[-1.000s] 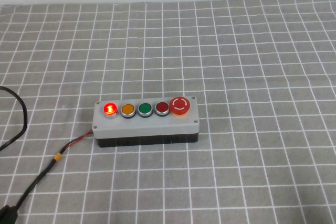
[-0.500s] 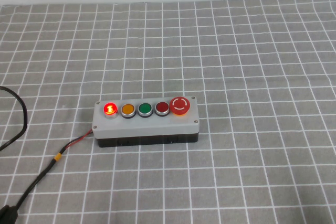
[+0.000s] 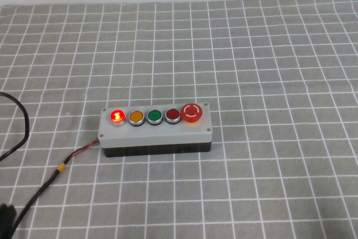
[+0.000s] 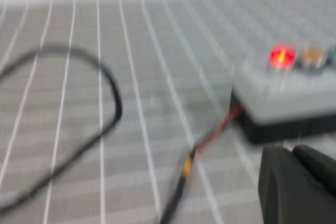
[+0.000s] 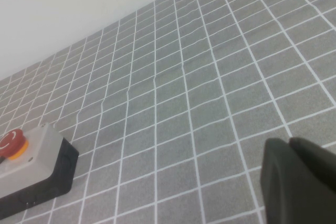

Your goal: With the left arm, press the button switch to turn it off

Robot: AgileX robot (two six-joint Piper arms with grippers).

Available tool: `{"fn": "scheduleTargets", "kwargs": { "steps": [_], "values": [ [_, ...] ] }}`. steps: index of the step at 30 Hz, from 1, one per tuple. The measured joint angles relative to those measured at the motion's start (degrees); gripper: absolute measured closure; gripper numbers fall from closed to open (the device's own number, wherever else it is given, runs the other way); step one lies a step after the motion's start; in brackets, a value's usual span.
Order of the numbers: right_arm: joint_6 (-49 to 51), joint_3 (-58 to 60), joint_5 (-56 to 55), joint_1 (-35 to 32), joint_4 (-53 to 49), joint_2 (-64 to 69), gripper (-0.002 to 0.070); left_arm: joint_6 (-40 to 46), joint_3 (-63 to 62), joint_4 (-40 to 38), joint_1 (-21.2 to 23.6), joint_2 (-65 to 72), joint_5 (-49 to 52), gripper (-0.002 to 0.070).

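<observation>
The button switch (image 3: 117,116) glows bright red at the left end of a grey five-button box (image 3: 156,132) in the middle of the table. It also shows in the left wrist view (image 4: 282,57), lit, on the box (image 4: 283,98). My left gripper (image 4: 294,153) is shut and empty, low over the cloth, near the box's left end and short of it. In the high view only a dark blur of the left arm (image 3: 4,219) shows at the bottom left corner. My right gripper (image 5: 291,142) is shut and empty, off to the right of the box (image 5: 31,166).
An orange, a green and a dark red button follow in the row, then a large red knob (image 3: 191,112) at the right end. A red wire (image 3: 84,150) and a black cable (image 3: 22,121) run from the box across the grey checked cloth to the left.
The dark shape of the left arm at the bottom left corner of the high view has grown and risen slightly. The box and its lit button have not changed.
</observation>
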Motion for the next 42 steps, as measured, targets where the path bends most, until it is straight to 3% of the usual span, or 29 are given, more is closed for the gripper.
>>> {"fn": "scheduleTargets", "kwargs": {
  "steps": [8,14,18,21,25,31,37,42],
  "values": [
    [0.0,0.0,0.0,0.0,0.0,0.0,0.0694,-0.1,0.0,0.0,0.0,0.0,-21.6,0.0678],
    [0.0,0.0,0.0,0.0,0.0,0.0,0.0694,-7.4,0.0,-0.7,0.0,0.0,-36.5,0.0678],
    [0.0,0.0,0.0,0.0,0.0,0.0,0.0694,-8.9,0.0,-0.7,0.0,0.0,-51.9,0.0678],
    [0.0,0.0,0.0,0.0,0.0,0.0,0.0694,-9.2,-1.5,-0.7,0.0,-0.1,-55.8,0.0678],
    [0.0,0.0,0.0,0.0,0.0,0.0,0.0694,-9.6,-9.5,-0.7,0.0,-0.1,-50.4,0.0678],
    [0.0,0.0,0.0,0.0,0.0,0.0,0.0694,-9.8,-24.1,-0.7,0.0,1.4,-27.5,0.0678],
    [0.0,0.0,0.0,0.0,0.0,0.0,0.0694,-9.8,-36.4,-0.8,0.0,12.2,-7.3,0.0678],
    [0.0,0.0,0.0,0.0,0.0,0.0,0.0694,-8.6,-38.5,-0.8,0.0,20.7,-4.9,0.0678]
  ]
}}
